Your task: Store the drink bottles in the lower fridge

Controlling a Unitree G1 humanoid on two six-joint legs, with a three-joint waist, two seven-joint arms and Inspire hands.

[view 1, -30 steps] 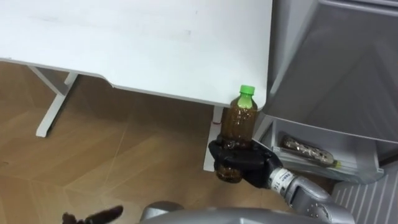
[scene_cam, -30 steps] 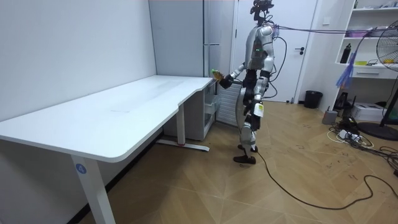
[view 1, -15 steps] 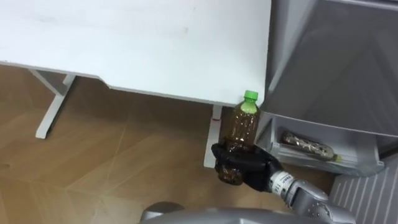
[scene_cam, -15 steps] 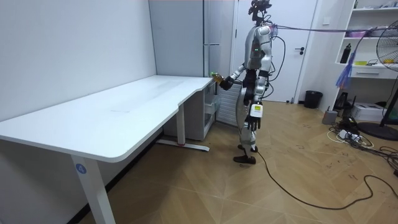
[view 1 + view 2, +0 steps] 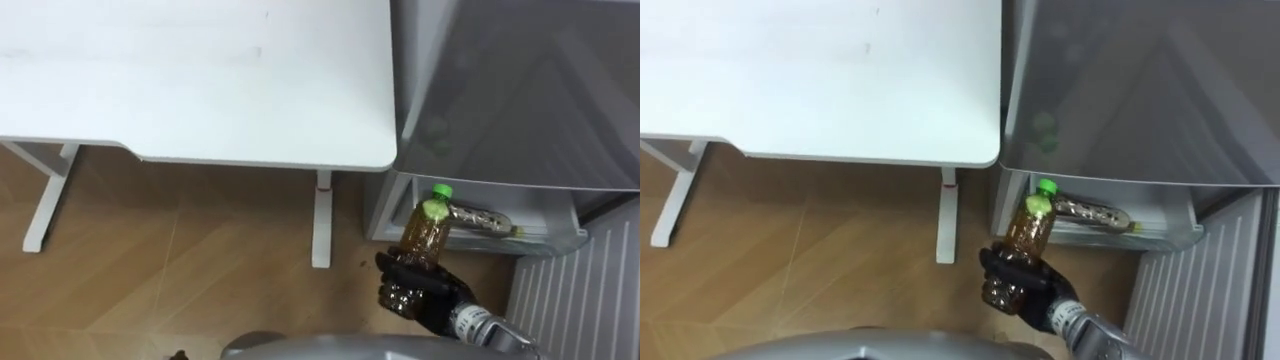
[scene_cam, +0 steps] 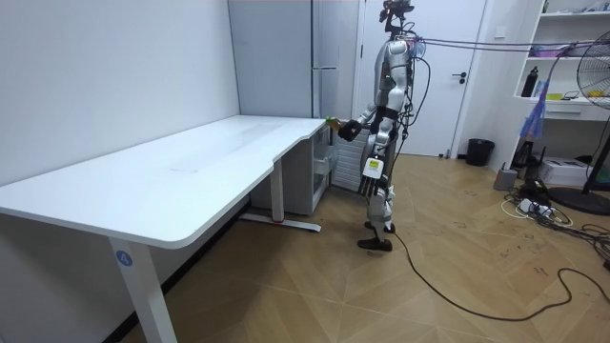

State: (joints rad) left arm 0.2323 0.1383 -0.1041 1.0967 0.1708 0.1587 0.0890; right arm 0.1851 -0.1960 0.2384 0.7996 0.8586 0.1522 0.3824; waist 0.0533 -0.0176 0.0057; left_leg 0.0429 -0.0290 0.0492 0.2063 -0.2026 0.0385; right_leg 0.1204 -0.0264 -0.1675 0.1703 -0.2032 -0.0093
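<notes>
At 10 o'clock in the eye views is the white desk (image 5: 200, 90). The left hand (image 6: 373, 177) hangs at the robot's side in the room view, and it is open. At 5 o'clock the right hand (image 5: 428, 300) is curled round the lower half of 1 brown drink bottle (image 5: 420, 240). The bottle's long axis tilts, with the green cap toward 1 o'clock. The open lower fridge drawer (image 5: 548, 222) lies at 1 o'clock from that hand, just beyond the cap. 1 other bottle (image 5: 480, 215) lies flat in the drawer along the 10-to-4 line. Likely the held bottle must be carried forward and laid down beside it. The grey fridge door (image 5: 520, 90) fills 2 o'clock.
</notes>
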